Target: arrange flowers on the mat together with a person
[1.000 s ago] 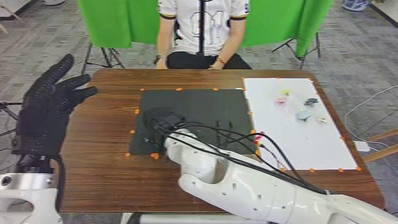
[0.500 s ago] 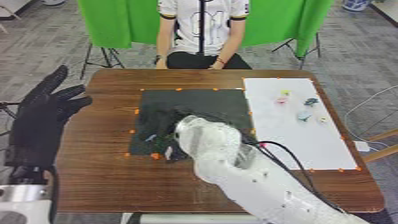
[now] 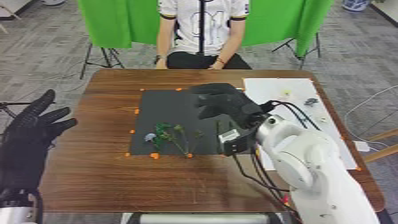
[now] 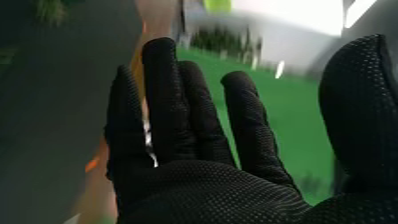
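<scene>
My right hand: open, its fingers straight and the thumb held apart; I have this hand [image 3: 222,102] above the far right part of the mat, and in the right wrist view I can see green between thumb and fingers.
My left hand: open too, fingers loose and spread, with this hand [image 3: 31,127] out at the left side of the table [image 3: 107,175].
Flowers on the mat: a green leafy stem [image 3: 162,131], a pale blue bloom [image 3: 149,136] just beside it, and thin stems [image 3: 182,135] to their right, all on the near half of the black mat [image 3: 173,107].
Flowers on the white sheet: a pale yellow bloom [image 3: 286,93], a dark green sprig [image 3: 311,101] and a small pale bloom [image 3: 323,119], well apart from those stems.
In my way: my white right arm [image 3: 320,165] and its black cables [image 3: 244,167] cross the white sheet [image 3: 266,87] and hide part of it.
Edge markers: orange bits [image 3: 155,155] along the mat and sheet.
Beyond the table: a green curtain [image 3: 115,25], tripod legs [image 3: 105,56] beneath it, and a dark upright pole [image 3: 202,30].
Floor, right side: a small white box [image 3: 362,146].
</scene>
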`<action>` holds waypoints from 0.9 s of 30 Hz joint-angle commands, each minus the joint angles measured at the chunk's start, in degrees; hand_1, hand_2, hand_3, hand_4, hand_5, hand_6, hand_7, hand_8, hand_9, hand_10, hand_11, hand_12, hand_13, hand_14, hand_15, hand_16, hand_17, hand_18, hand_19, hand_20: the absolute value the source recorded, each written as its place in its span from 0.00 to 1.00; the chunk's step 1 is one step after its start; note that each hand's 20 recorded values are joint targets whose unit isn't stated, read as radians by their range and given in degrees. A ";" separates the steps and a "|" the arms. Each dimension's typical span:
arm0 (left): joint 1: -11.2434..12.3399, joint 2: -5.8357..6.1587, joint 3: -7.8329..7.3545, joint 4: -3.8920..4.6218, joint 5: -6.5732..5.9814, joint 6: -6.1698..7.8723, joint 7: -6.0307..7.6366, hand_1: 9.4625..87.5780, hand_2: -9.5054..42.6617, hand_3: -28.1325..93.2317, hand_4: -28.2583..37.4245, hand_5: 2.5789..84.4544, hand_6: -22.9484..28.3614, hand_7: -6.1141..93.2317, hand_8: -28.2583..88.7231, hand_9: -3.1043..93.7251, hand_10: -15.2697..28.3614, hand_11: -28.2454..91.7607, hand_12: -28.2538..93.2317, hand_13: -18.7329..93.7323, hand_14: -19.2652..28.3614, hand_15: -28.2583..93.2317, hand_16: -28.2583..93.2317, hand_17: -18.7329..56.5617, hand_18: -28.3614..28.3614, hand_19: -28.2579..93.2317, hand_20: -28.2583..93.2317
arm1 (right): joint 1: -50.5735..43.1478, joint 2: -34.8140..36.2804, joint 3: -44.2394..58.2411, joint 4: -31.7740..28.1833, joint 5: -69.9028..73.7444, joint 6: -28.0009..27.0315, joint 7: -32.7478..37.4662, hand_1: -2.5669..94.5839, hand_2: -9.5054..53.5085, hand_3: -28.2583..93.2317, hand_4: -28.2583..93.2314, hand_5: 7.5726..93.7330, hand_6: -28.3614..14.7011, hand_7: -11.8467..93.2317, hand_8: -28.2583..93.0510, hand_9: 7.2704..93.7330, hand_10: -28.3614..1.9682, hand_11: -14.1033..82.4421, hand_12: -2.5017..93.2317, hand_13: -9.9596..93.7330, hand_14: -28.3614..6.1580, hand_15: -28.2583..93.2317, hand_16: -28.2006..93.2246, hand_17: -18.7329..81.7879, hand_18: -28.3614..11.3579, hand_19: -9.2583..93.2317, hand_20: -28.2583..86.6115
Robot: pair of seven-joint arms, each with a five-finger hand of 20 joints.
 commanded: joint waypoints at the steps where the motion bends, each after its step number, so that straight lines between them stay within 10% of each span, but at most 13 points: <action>1: 3.30 -0.86 0.59 0.27 -1.57 2.18 1.87 0.11 0.18 0.87 0.00 0.33 0.52 0.22 0.15 0.35 0.77 0.44 0.34 0.36 0.96 0.68 0.16 0.11 0.91 0.60 0.41 | -13.39 1.58 10.81 0.14 8.98 0.43 -10.71 0.35 0.06 0.79 0.00 0.38 0.64 0.23 0.15 0.41 0.34 0.32 0.19 0.46 0.34 0.66 0.31 0.27 0.16 0.64 0.34; 17: -0.28 0.61 4.53 0.98 -1.83 2.46 1.95 0.11 0.20 0.87 0.00 0.33 0.52 0.21 0.15 0.36 0.76 0.43 0.33 0.38 0.95 0.65 0.16 0.12 0.90 0.61 0.40 | -18.11 1.28 14.25 -0.23 15.11 6.78 -18.04 0.29 0.14 0.81 0.00 0.37 0.67 0.23 0.15 0.38 0.37 0.28 0.19 0.41 0.28 0.54 0.32 0.24 0.14 0.60 0.36; 27: 1.33 0.36 3.99 0.56 -2.06 2.81 2.18 0.11 0.20 0.87 0.00 0.33 0.52 0.21 0.15 0.37 0.77 0.43 0.33 0.39 0.95 0.65 0.17 0.12 0.90 0.61 0.40 | -18.97 1.79 13.71 -0.13 15.05 8.97 -19.18 0.29 0.15 0.81 0.00 0.38 0.69 0.23 0.14 0.40 0.40 0.28 0.18 0.43 0.29 0.55 0.33 0.24 0.14 0.60 0.37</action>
